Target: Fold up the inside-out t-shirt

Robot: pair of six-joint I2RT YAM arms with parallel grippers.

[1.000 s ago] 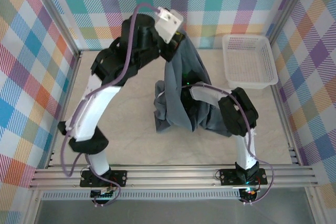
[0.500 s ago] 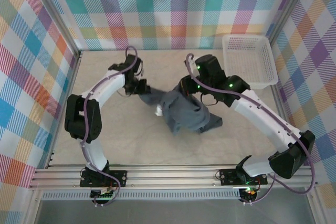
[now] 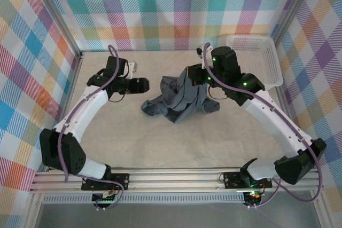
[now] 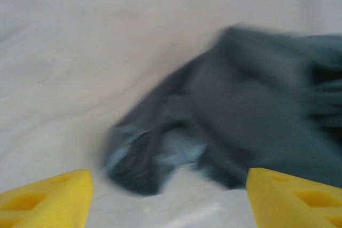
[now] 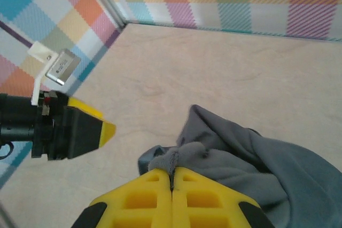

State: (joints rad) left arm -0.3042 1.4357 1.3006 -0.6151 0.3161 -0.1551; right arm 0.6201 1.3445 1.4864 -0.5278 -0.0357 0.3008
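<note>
The inside-out t-shirt lies bunched in a dark slate-grey heap mid-table. My right gripper is shut on a fold at the heap's far top and holds that part high above the table. In the right wrist view the yellow fingers pinch a small ridge of the t-shirt, jaws tight together. My left gripper hovers just left of the heap, open and apart from the cloth. In the left wrist view its yellow fingertips stand wide, with the blurred t-shirt ahead of them.
A white mesh basket stands at the back right, close behind the right arm. Checked walls and aluminium rails bound the cream table. Bare table stretches in front of the heap and to its left.
My left gripper has let go of the t-shirt, opened and stands just clear of it. The cloth has gathered into a tighter heap under my right gripper, which stays shut on it.
</note>
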